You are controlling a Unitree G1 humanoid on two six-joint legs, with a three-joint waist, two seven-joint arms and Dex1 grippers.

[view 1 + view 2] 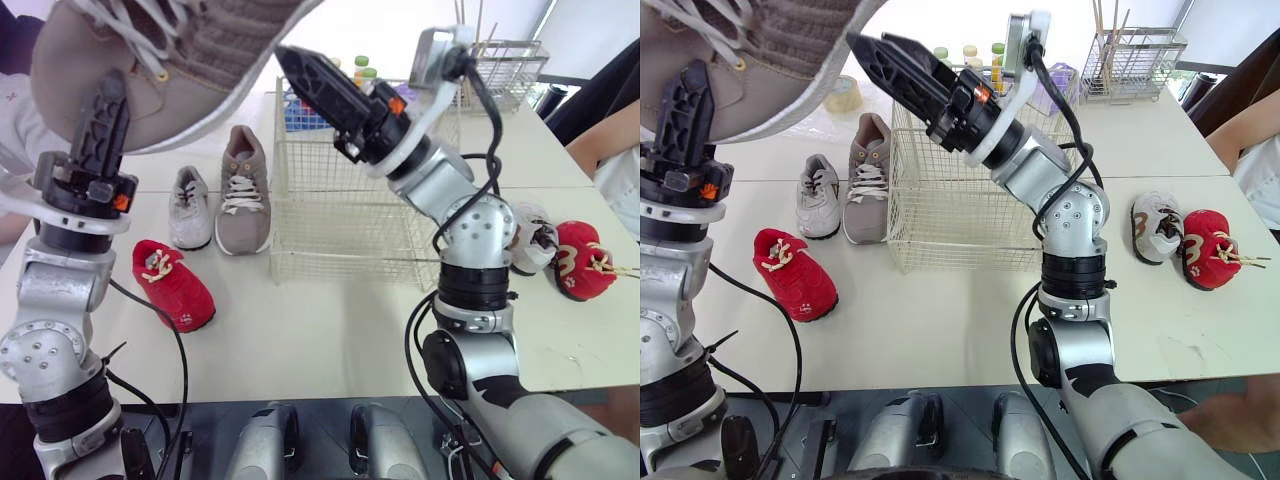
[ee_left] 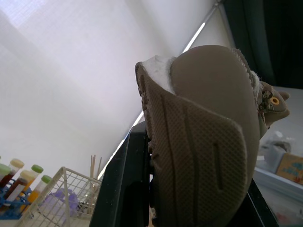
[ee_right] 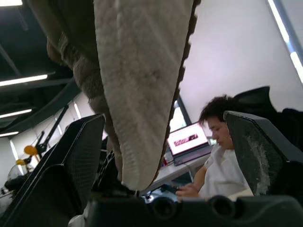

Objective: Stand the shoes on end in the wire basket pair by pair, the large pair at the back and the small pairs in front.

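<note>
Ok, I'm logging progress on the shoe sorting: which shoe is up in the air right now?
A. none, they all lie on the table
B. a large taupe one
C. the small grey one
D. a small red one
B: the large taupe shoe is held aloft by the left gripper, while its mate lies on the table.

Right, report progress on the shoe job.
Done: nothing; the wire basket holds no shoes. In hand: left pincer grips one large shoe aloft, right pincer open near it. Left: its mate and four small shoes on the table.
</note>
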